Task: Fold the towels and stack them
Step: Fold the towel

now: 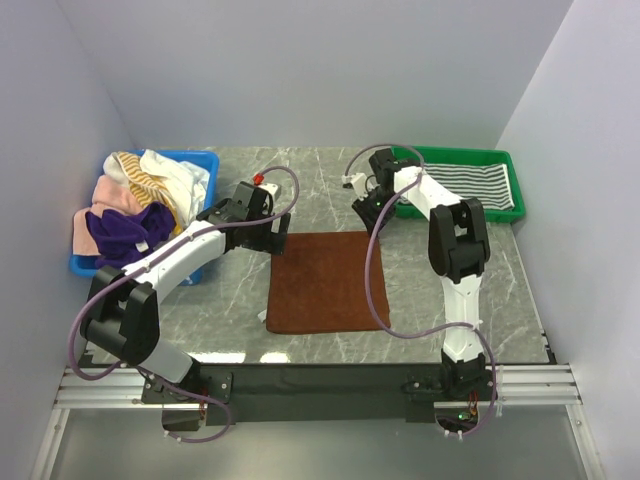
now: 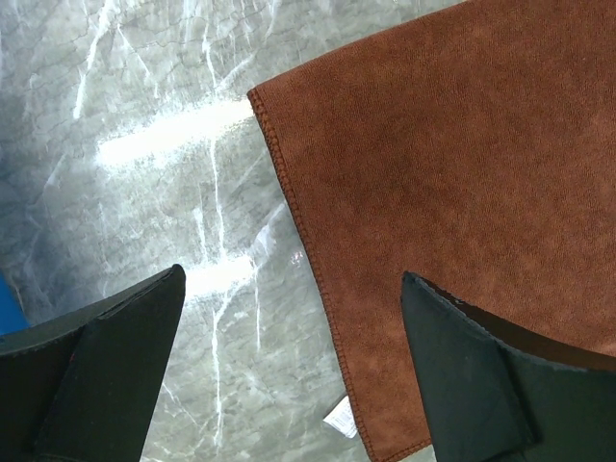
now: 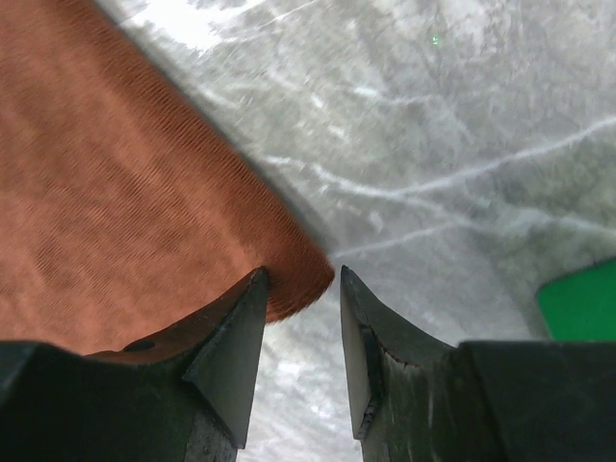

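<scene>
left fingers (image 2: pixel 106 371) wide apart over brown towel (image 1: pixel 328 282) edge; right fingers (image 3: pixel 226 361) narrowly gapped at its corner. Towel flat on worktop (image 1: pixel 235 305).

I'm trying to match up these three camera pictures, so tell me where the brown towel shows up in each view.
Top external: the brown towel lies spread flat in the middle of the picture.
Left wrist: it fills the upper right, with one corner towards the upper left.
Right wrist: it covers the left side, and its corner reaches the bottom centre.
Shared landmark: the grey marble tabletop borders the towel in every view.
</scene>
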### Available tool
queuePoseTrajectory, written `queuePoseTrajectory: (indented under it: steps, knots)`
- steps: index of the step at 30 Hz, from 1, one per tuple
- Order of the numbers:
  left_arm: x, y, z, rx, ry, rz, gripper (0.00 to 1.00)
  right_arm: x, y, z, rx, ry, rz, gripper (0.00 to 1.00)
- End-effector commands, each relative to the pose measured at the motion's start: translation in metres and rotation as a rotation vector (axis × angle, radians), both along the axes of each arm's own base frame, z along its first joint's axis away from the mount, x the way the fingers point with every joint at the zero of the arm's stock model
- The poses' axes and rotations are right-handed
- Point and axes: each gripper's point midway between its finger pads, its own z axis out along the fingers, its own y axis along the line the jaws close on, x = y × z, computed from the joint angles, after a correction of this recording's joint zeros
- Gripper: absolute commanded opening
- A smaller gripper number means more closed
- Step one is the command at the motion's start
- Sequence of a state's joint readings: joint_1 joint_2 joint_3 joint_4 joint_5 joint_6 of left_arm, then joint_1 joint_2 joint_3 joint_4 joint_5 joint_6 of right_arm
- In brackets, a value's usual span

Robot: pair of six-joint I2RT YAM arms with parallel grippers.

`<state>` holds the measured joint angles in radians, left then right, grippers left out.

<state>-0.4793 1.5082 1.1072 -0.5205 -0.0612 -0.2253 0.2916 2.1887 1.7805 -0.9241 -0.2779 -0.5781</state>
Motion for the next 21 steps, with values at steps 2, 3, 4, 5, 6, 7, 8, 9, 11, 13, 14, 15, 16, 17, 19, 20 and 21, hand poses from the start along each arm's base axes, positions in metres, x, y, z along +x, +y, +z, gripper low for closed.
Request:
queuePoseTrajectory:
  steps: [2,3,4,5,6,7,8,9,11,13,14,15,16,17,19,20,21]
  knots:
    - [0.008,-0.001,0.005,-0.005,-0.031,-0.002,0.99,0.012,-0.003,-0.006,-0.019,-0.007,-0.001,0.43]
    - [0.008,-0.001,0.005,-0.005,-0.032,-0.002,0.99,0.013,-0.002,-0.006,-0.014,-0.009,0.000,0.42]
    - [0.008,-0.001,0.005,-0.005,-0.032,-0.002,0.99,0.013,0.000,-0.007,-0.009,-0.008,0.002,0.42]
    - [0.008,-0.001,0.005,-0.003,-0.033,-0.001,0.99,0.013,-0.001,-0.009,-0.011,-0.007,0.002,0.41]
    - [0.008,0.000,0.005,-0.002,-0.034,0.001,0.99,0.013,0.000,-0.009,-0.014,-0.006,0.001,0.37]
    - [0.008,0.000,0.004,0.002,-0.032,0.002,0.99,0.014,-0.001,-0.011,-0.022,-0.006,0.001,0.35]
    - [0.008,0.000,0.004,0.002,-0.033,0.004,0.99,0.013,-0.001,-0.013,-0.028,-0.002,0.003,0.33]
    - [0.008,0.001,0.003,0.006,-0.031,0.004,0.99,0.013,-0.002,-0.015,-0.034,0.001,0.001,0.34]
    - [0.009,0.000,0.002,0.006,-0.033,0.007,0.98,0.012,-0.003,-0.017,-0.047,0.008,-0.003,0.33]
    - [0.009,0.000,0.002,0.004,-0.030,0.005,0.98,0.011,-0.005,-0.018,-0.061,0.007,-0.004,0.34]
    - [0.009,-0.001,0.001,0.003,-0.028,0.003,0.98,0.010,-0.004,-0.018,-0.068,0.007,-0.002,0.33]
    - [0.010,-0.002,0.001,0.001,-0.031,0.003,0.98,0.010,-0.004,-0.018,-0.072,0.007,0.000,0.33]
    - [0.010,-0.003,0.001,-0.003,-0.028,-0.003,0.98,0.009,-0.004,-0.018,-0.073,0.010,0.000,0.33]
    - [0.013,-0.004,0.001,-0.008,-0.033,-0.003,0.98,0.008,-0.003,-0.018,-0.074,0.010,0.003,0.30]
    - [0.018,-0.007,0.002,-0.010,-0.041,-0.010,0.98,0.007,-0.004,-0.019,-0.073,0.010,0.003,0.21]
    - [0.022,-0.008,0.000,-0.013,-0.041,-0.011,0.98,0.008,-0.004,-0.018,-0.073,0.005,0.001,0.16]
    - [0.027,-0.009,0.000,-0.020,-0.048,-0.015,0.98,0.006,-0.004,-0.019,-0.074,0.008,0.001,0.12]
